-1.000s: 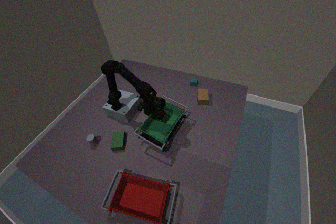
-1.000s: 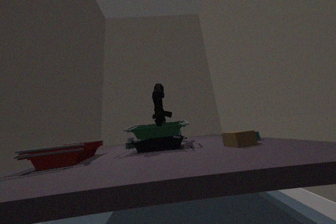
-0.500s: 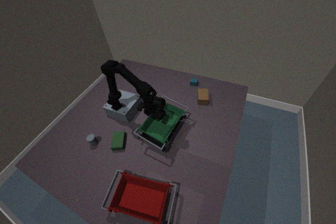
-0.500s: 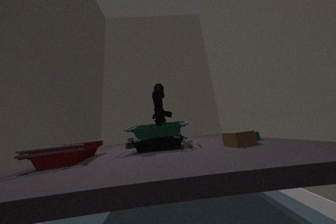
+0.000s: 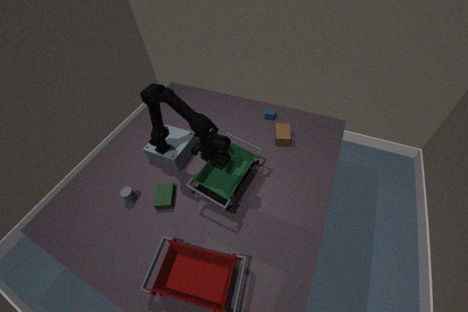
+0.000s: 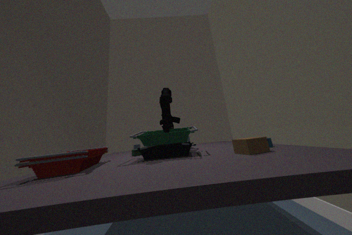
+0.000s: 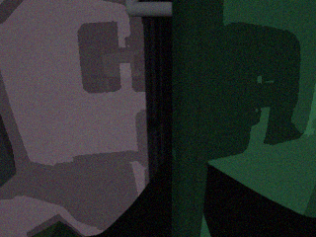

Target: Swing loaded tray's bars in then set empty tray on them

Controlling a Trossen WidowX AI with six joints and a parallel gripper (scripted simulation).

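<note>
The green tray (image 5: 223,182) (image 6: 164,137), empty, is over the black tray (image 5: 246,184) (image 6: 168,152), close above or touching; I cannot tell which. It looks about parallel to the black tray. Its own wire bars stick out past its ends. My gripper (image 5: 211,161) (image 6: 166,130) is shut on the green tray's long wall, on the side towards the arm's base. In the wrist view this wall (image 7: 189,128) runs upright down the middle, with the black tray's edge left of it. The black tray's load and whatever bars cross its top are hidden under the green tray.
A red tray (image 5: 196,276) (image 6: 56,168) with wire bars stands apart at the front. A green block (image 5: 164,196) and a grey cylinder (image 5: 127,193) are left of the trays. An orange box (image 5: 282,133) (image 6: 248,146) and a blue block (image 5: 270,113) are beyond them.
</note>
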